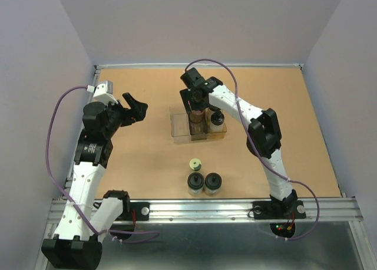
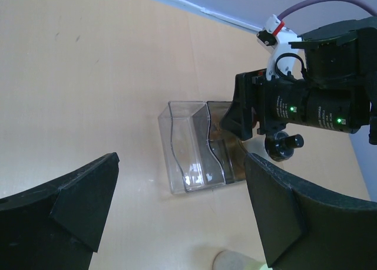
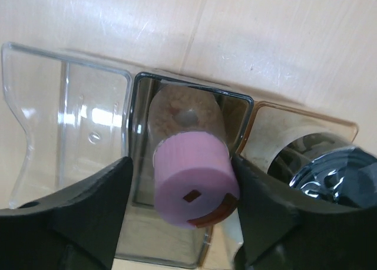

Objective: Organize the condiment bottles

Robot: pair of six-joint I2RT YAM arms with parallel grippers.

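Observation:
The pink-capped jar (image 3: 191, 178) stands in the middle compartment of the clear rack (image 1: 179, 128). My right gripper (image 1: 198, 105) hangs over it with its fingers on both sides of the cap. The right finger touches the cap and the left finger (image 3: 88, 205) shows a small gap. A black-capped jar (image 1: 217, 117) sits in the rack's right compartment and also shows in the right wrist view (image 3: 330, 175). A yellow-green-capped jar (image 1: 195, 164) and two black-capped jars (image 1: 195, 181) (image 1: 212, 181) stand on the table near the front. My left gripper (image 1: 135, 108) is open and empty, left of the rack.
The rack's left compartment (image 3: 65, 122) holds nothing. In the left wrist view the rack (image 2: 188, 146) lies ahead with the right arm's wrist (image 2: 312, 108) over its far end. A metal rail (image 1: 206, 208) runs along the near edge.

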